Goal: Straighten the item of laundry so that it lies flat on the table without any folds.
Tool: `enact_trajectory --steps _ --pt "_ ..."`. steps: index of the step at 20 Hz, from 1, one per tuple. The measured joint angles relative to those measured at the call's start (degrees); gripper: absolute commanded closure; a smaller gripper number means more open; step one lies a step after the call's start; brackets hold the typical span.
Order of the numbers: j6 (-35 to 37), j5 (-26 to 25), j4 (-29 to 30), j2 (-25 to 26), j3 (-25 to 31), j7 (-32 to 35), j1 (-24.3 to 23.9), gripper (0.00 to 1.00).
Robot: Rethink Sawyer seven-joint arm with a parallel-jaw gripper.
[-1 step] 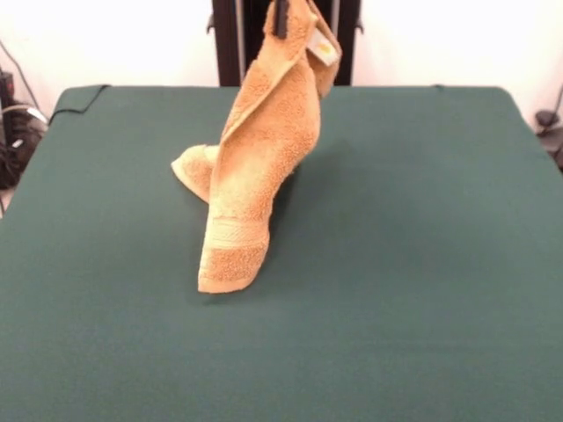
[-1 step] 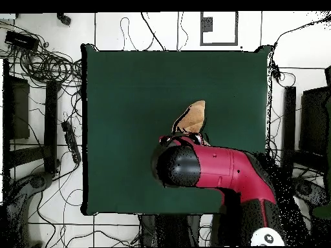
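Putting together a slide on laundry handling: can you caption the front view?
Orange towel lifted by one end in the robot's hand, its lower end trailing on the green table.

Towel (image 1: pixel 255 167) label (image 1: pixel 322 49): no legible txt.

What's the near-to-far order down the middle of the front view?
Bare green table → towel's lower end resting on the cloth → towel rising, hanging lifted → white label near its top → gripper at the top edge, holding the towel.
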Motion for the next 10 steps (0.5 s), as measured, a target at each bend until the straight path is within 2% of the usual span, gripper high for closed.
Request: enact_trajectory --steps 10 --pt "-2.2 2.4 0.0 2.1 -3.3 0.5 3.6 1.0"
